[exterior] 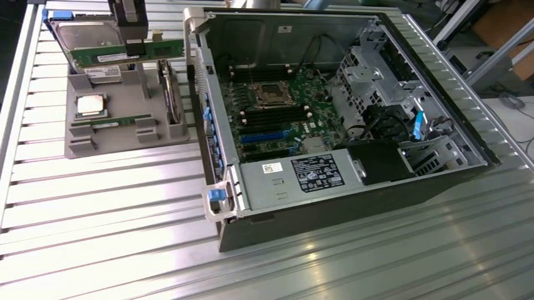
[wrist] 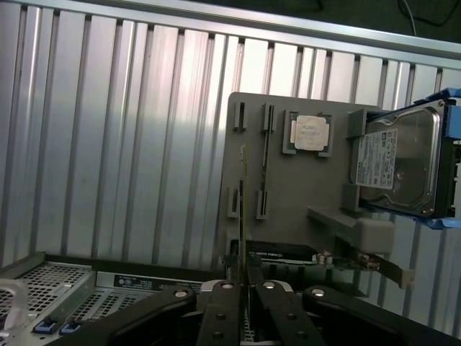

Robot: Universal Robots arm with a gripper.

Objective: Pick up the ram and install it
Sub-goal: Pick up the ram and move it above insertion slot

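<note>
While pinched edgewise by the hand [exterior: 132, 45], the ram [exterior: 102, 59] hangs just beneath it, above the grey tray [exterior: 117, 145].

**Your gripper: black links, bright pins**

Your gripper [wrist: 242, 277] is a matt black two-finger unit. Flat black link bars [wrist: 144, 317] fan out on either side of its centre, the outer ones long and slim. You can count four round silver pins [wrist: 180, 294], one at each joint. The inner fingers [wrist: 220, 317] are dark grey and broader, with small dark screw holes [wrist: 282, 315] along their faces. In the exterior view it looks boxy and black.
</note>
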